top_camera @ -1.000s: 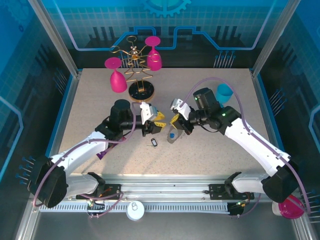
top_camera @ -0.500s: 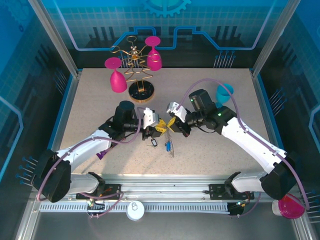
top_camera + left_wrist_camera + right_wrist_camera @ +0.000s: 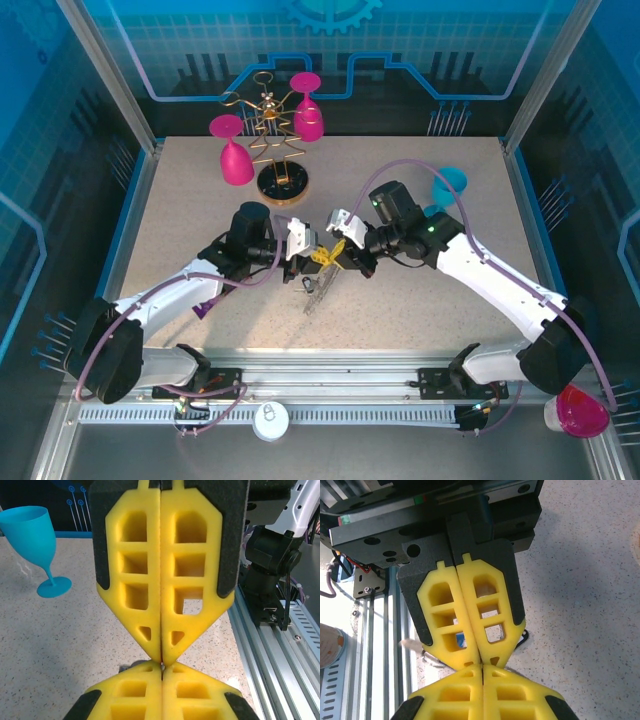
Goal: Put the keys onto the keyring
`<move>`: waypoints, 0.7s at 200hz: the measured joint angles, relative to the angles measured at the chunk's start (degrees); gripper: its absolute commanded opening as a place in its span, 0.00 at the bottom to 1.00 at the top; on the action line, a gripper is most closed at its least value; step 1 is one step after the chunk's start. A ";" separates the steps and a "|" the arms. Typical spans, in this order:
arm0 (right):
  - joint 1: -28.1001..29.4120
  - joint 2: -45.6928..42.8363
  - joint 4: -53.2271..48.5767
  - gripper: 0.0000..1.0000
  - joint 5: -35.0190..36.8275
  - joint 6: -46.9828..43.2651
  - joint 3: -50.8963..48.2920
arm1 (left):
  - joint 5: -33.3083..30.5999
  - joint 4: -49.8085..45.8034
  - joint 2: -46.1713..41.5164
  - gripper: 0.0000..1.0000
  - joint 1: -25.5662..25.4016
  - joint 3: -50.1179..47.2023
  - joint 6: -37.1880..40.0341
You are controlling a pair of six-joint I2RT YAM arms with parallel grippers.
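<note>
Plainly, both hands are shut. The left hand and the right hand meet tip to tip above the middle of the worktop, their yellow fingers pressed flat together with no gap. The keyring hangs as a thin grey streak from under that meeting point down to the surface, so the right hand seems nipped on its wire. Whether the left hand has the wire too, I cannot tell. The blue-headed key peeps through the finger cut-outs in the right wrist view, close behind the tips. The dark-rimmed key lies just beside the ring's lower part. Whether either key is threaded is too small to judge.

The wire is thin and springy, so an uneven pull could slide it out of the soft pads and drop the ring. Its trailing end could also drag and shove the loose key away.

The blue goblet stands upright near the right arm, and I see nothing in it. Two pink goblets hang upside down on the gold rack, so they hold nothing.
</note>
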 measured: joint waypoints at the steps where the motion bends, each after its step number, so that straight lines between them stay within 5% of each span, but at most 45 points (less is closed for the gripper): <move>1: 0.00 0.00 0.00 0.00 0.00 0.02 0.00 | 0.00 0.00 0.00 0.00 0.00 0.00 0.00; 35: -1.20 -1.31 1.46 0.40 -0.33 2.10 -0.66 | -0.02 1.29 -0.39 0.00 -0.26 -0.52 0.85; 92: -4.70 -20.13 19.80 0.41 -1.55 2.86 -20.50 | -0.28 17.27 -4.66 0.00 -1.27 -9.75 -0.28; 140: -1.73 -21.84 29.05 0.34 -1.75 -0.90 -28.41 | -0.04 29.31 -5.46 0.00 -2.03 -11.98 -3.39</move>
